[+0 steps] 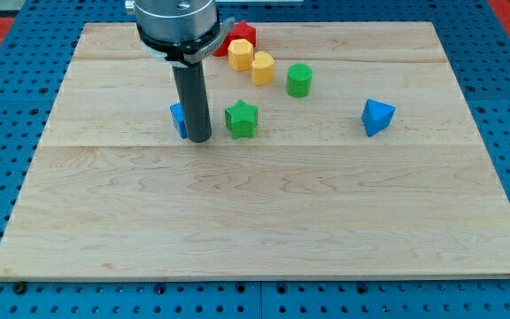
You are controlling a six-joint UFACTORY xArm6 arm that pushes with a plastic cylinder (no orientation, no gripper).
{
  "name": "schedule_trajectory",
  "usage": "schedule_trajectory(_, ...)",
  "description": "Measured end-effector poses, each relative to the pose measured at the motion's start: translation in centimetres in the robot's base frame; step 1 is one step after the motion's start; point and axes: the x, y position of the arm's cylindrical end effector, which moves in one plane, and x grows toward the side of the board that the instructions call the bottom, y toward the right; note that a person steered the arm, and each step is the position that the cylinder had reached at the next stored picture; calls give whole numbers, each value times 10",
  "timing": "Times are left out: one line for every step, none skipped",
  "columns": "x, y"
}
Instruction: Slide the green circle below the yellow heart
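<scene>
arm: enters from the view's top; rod: upright, dark; my tip (199, 139): down on the board

My tip (199, 139) sits between a cube (178, 119) and a star (241, 119)

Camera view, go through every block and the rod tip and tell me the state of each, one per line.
my tip: down on the wooden board, between blue block and green star.
blue block: partly hidden behind the rod, shape unclear.
green star: flat, just right of the tip.
green circle: upright, standing alone.
yellow heart: touching the yellow block.
red block: partly hidden behind the yellow one.
blue pointed block: alone at the view's right.
</scene>
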Motion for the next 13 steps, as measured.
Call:
schedule_trajectory(9,-2)
schedule_trajectory(25,92)
schedule_trajectory(-13,184)
schedule_trajectory(-69,192)
schedule_trajectory(-83,187)
schedule_trajectory(-106,166)
schedule_trajectory(-103,141)
schedule_trajectory(-120,156)
schedule_trajectory(-130,152)
schedule_trajectory(-162,151)
schedule_trajectory(-114,135)
schedule_trajectory(-86,134)
schedule_trajectory(-113,120)
